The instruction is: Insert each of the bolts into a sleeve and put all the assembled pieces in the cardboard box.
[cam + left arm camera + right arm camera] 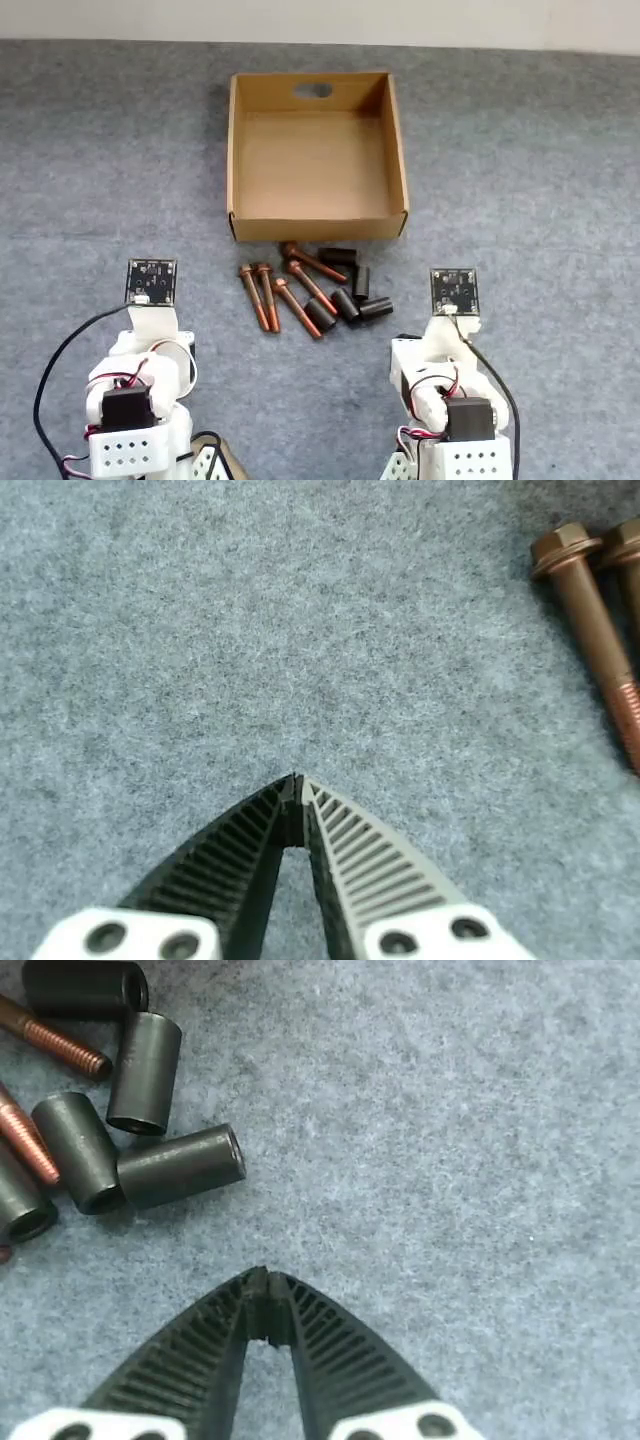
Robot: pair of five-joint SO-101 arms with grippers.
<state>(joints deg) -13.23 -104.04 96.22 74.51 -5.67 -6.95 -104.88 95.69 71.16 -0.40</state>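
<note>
Several copper-brown bolts (pixel 272 296) and several black sleeves (pixel 347 292) lie loose in a heap on the grey carpet, just in front of the cardboard box (pixel 236 150). The box stands open and holds nothing. In the left wrist view my left gripper (pixel 297 785) is shut with nothing in it, over bare carpet to one side of two bolts (pixel 590 620). My right gripper (pixel 268 1280) is also shut and holds nothing, a short way from the nearest sleeve (pixel 180 1166). Both arms sit near the front edge, the left arm (pixel 140 390) and the right arm (pixel 450 400).
Grey carpet covers the whole table. Open carpet lies on both sides of the box and of the heap. Black cables (pixel 55 370) trail beside the arm bases at the front.
</note>
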